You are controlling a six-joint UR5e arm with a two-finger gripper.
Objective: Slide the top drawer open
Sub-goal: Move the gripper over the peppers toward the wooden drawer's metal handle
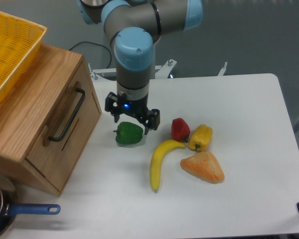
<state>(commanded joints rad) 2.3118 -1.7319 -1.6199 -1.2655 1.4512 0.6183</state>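
The top drawer [75,130] is the light-oak front panel of the wooden box at the left, pushed in flush. Its long black bar handle [68,115] runs slantwise across the panel. My gripper [133,121] hangs open to the right of the drawer, pointing down, high above the table. Nothing is between its fingers [151,121]. A stretch of white table separates the gripper from the handle.
A yellow mesh basket [10,50] rests on the wooden box. A red pepper [179,129], yellow pepper [201,137], banana [159,162] and orange wedge [203,167] lie mid-table. A blue-handled pan [20,211] sits at the front left.
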